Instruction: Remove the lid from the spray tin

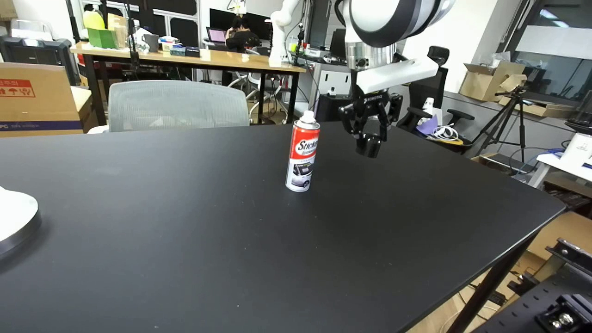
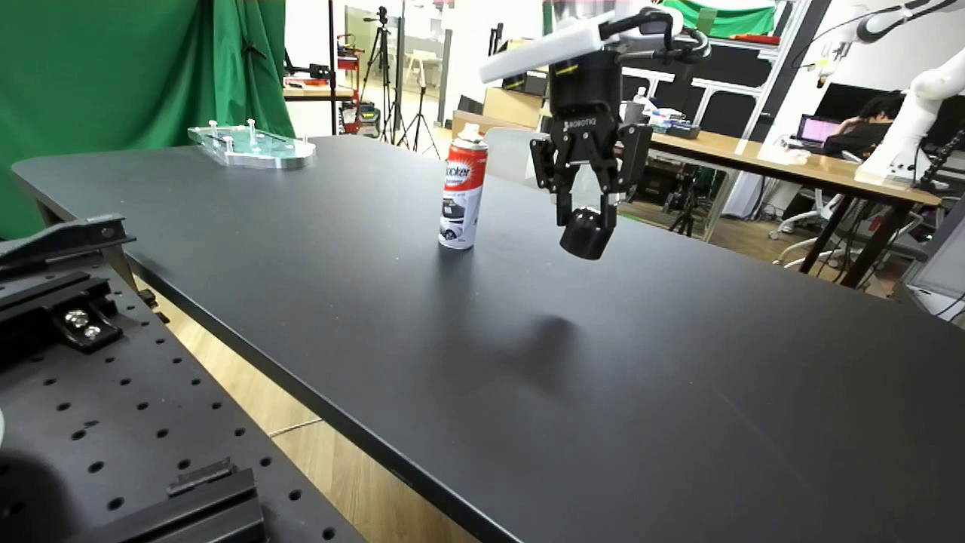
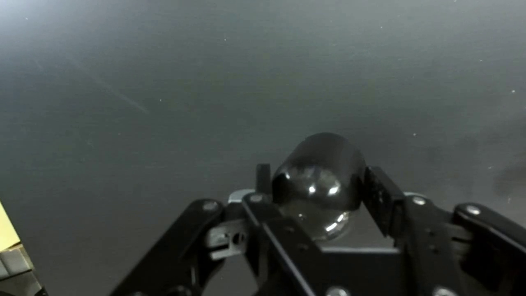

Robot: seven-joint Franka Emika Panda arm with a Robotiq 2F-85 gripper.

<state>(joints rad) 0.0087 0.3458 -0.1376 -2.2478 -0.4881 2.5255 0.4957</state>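
Note:
The spray tin (image 1: 303,155) stands upright on the black table, white with a red upper label and a bare white nozzle on top. It also shows in an exterior view (image 2: 461,196). My gripper (image 2: 586,214) is shut on the black lid (image 2: 586,237) and holds it above the table, apart from the tin and to one side of it. The lid hangs slightly tilted below the fingertips and also shows in an exterior view (image 1: 368,147). In the wrist view the shiny lid (image 3: 322,164) sits between the two fingers. The tin is out of the wrist view.
The black table (image 1: 208,259) has an open edge with a drop beside a perforated metal bench (image 2: 136,407). A clear plate with pegs (image 2: 252,147) lies at the table's far end. A round white object (image 1: 16,217) and a grey chair (image 1: 178,106) show in an exterior view.

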